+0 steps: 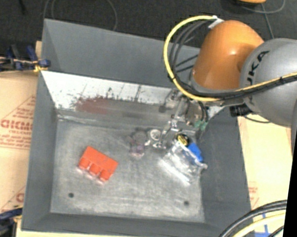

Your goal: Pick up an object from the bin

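My gripper (163, 139) hangs low over the back right part of the bin floor, its metal fingers pointing down. Just to its right lies a clear plastic packet (181, 163) with a blue and yellow piece (189, 149) at its upper end. Just left of the fingertips sits a small greyish-purple lump (137, 150) with a paler bit (135, 138) above it. I see nothing between the fingers.
An orange block (97, 164) with ridged lower edge lies on the floor at the left centre, well apart from the gripper. The arm's orange cover and yellow cables hang above the bin's back right corner.
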